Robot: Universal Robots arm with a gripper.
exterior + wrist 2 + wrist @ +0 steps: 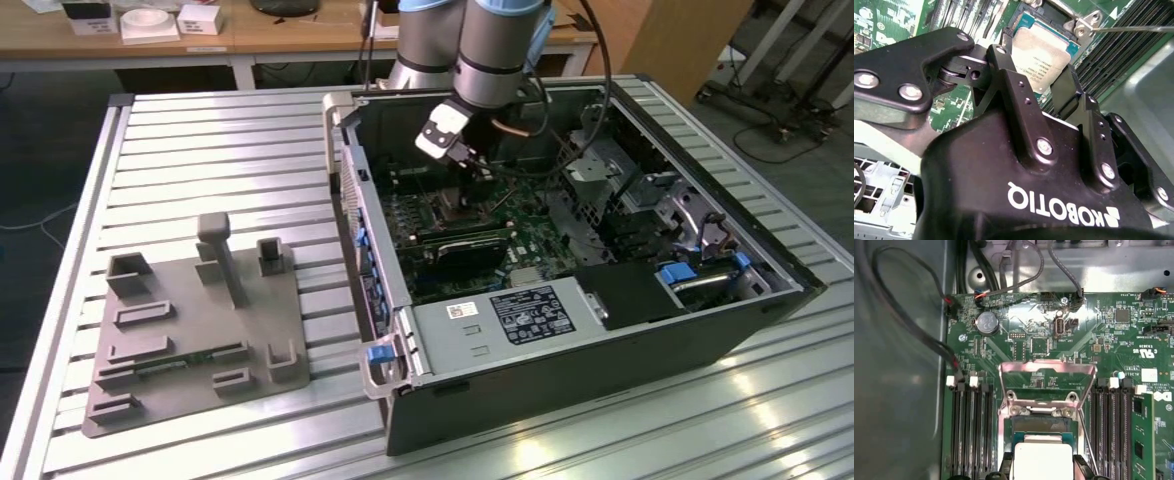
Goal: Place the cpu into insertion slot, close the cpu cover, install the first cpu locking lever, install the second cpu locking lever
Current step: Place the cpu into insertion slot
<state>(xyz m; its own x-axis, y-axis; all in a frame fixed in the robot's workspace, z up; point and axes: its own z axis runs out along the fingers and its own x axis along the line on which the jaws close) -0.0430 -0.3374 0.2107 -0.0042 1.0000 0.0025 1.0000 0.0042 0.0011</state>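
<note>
Silver-grey cpu (1046, 47), partly hidden, pinched in the tool (1034, 66) over insertion slot (1041, 424)

The cpu (1046, 47) has a matt grey metal top. The cpu cover (1046, 367) is shiny bare metal; the table (200, 150) is ribbed, pale metal.

Grey arm (497, 55), black jaws with silver screws

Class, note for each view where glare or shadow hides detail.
Exterior view: light glares off the ribbed table, while the case interior lies in shadow. First wrist view: glare whitens the cpu and sheens the raised cpu cover. Second wrist view: part of the green board is washed out.
</note>
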